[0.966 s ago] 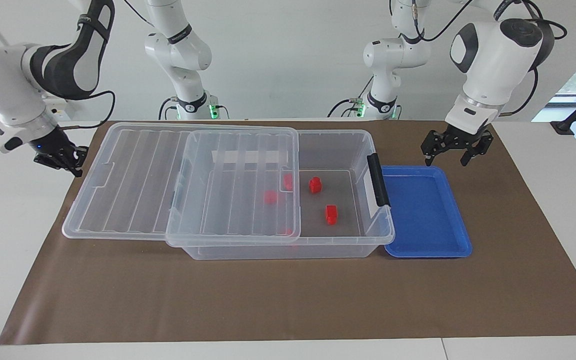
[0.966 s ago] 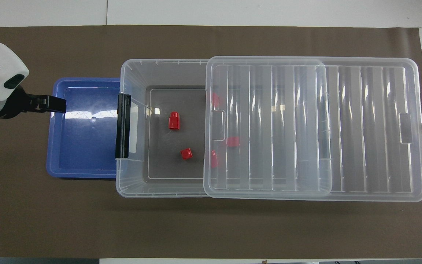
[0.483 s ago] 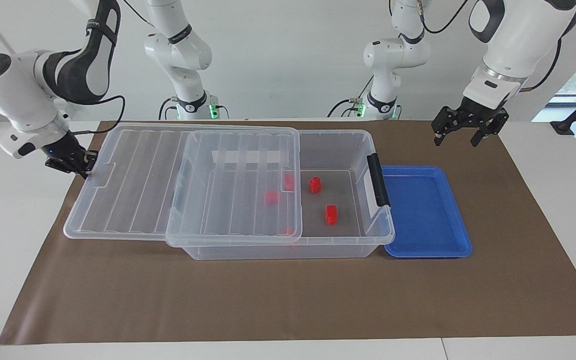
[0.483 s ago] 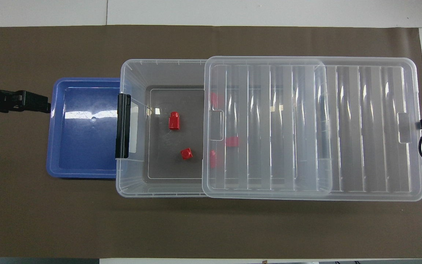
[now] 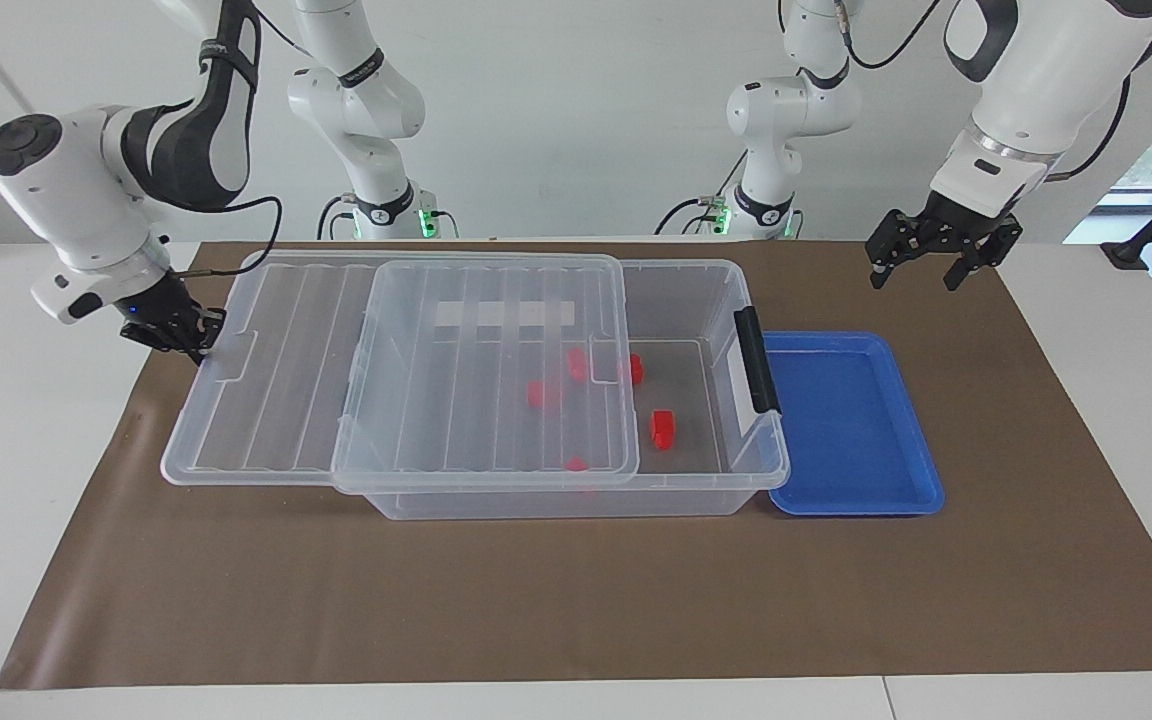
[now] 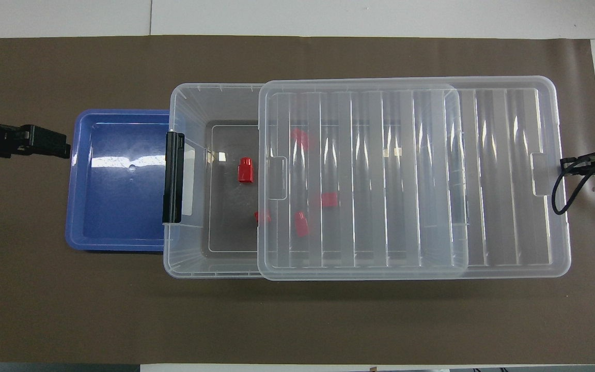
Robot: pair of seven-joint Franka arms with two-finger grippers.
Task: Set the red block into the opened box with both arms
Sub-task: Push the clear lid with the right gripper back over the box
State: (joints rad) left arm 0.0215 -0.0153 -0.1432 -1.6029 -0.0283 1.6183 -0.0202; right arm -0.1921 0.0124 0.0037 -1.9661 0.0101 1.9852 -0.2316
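My right tool point(image 5: 198, 338), pinched shut, presses the lid's point(image 5: 386, 370) end at my right arm's end of the surface; I'd push level along the box point(image 5: 576, 500) so it slides without tilting. Red blocks point(image 6: 245, 170) lie on the box floor; the uncovered one's long axis runs away from me. My left tool point(image 5: 928, 262) hangs wide open above the surface near the tray point(image 5: 856, 500).

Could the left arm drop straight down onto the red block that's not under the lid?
No, it would have to move over first. That red block lies in the box's uncovered end, clear of the lid. The open left gripper is raised near the blue tray.
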